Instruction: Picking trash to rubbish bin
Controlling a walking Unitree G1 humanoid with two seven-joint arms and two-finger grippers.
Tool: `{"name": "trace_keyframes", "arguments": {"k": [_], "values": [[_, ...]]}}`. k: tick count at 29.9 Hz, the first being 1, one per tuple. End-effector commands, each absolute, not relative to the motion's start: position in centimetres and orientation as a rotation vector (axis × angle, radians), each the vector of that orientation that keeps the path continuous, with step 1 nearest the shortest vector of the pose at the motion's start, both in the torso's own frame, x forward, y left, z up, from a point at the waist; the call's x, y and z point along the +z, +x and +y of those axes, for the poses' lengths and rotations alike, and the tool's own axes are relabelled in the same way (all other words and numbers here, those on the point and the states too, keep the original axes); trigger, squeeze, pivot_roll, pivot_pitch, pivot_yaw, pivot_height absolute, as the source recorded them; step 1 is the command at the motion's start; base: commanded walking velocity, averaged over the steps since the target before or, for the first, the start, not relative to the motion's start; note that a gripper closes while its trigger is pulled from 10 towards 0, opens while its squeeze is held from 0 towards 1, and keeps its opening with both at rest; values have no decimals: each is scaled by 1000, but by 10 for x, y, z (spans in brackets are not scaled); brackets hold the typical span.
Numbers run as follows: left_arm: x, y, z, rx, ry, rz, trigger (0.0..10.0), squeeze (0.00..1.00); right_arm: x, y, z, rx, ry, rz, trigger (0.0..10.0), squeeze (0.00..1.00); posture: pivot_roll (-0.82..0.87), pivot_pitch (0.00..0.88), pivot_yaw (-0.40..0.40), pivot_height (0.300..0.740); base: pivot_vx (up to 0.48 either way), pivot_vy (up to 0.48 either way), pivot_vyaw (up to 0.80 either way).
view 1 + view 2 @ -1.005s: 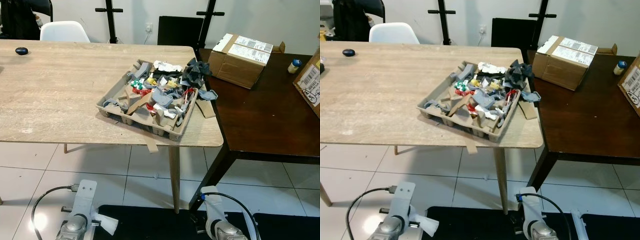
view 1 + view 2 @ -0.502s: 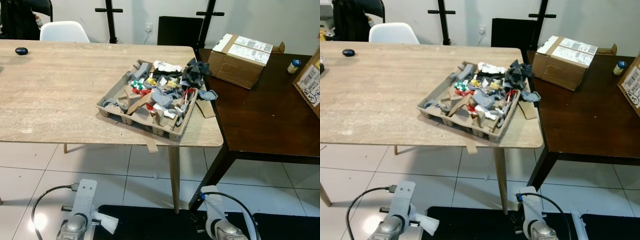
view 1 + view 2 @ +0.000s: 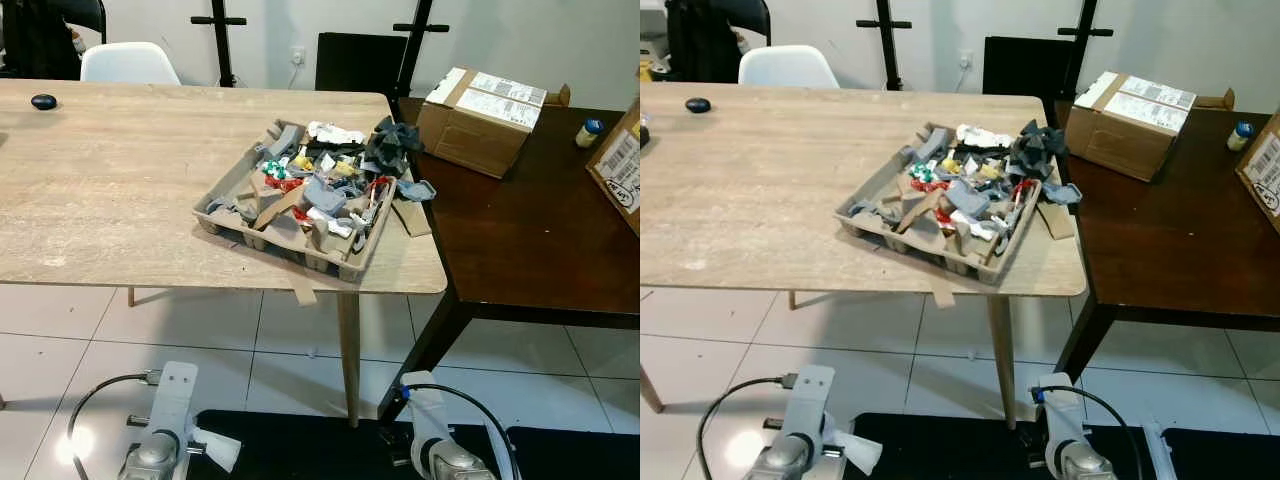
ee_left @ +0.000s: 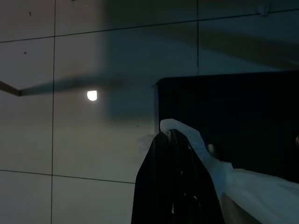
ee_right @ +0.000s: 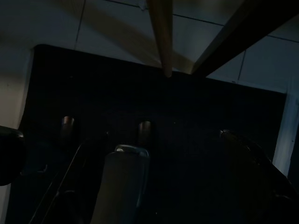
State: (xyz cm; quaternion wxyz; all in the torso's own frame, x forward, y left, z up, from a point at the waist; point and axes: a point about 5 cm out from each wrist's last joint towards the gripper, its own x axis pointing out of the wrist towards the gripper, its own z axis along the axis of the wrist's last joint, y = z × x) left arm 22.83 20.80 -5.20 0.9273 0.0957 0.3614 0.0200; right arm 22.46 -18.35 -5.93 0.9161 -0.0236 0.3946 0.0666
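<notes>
Two grippers: my left gripper [image 4: 175,179] hangs low over the floor tiles, jaws clenched on a white plastic bag [image 4: 219,175], presumably kept for the rubbish; my right gripper [image 5: 119,186] hangs idle in shade, and I cannot tell how its jaws stand.
Trash: heaped in a moulded cardboard tray [image 3: 222,190] on the pale wooden surface [image 3: 100,190] near its corner, well apart from both arms.
Neighbours: cardboard box [image 3: 483,118] on the dark table [image 3: 520,250].
Change: the view has barely shifted; tray and trash lie as before, arms still down.
</notes>
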Motion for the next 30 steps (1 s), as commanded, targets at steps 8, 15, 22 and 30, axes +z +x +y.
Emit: {"name": "trace_keyframes", "arguments": {"k": [8,15,22,30], "values": [[-57,221,213,46,203,781,10000,0,-65,216,-185,147,-123,850,10000,0,138,116,12,740,0,0,0],[-57,219,217,49,201,789,10000,0,-65,216,-185,138,-80,846,10000,0,138,117,11,740,0,0,0],[-60,215,218,52,200,805,10000,0,-65,217,-183,156,-70,844,10000,0,138,118,10,740,0,0,0],[-63,210,217,50,200,828,10000,0,-65,215,-185,145,-93,852,10000,0,134,119,14,740,0,0,0]]}}
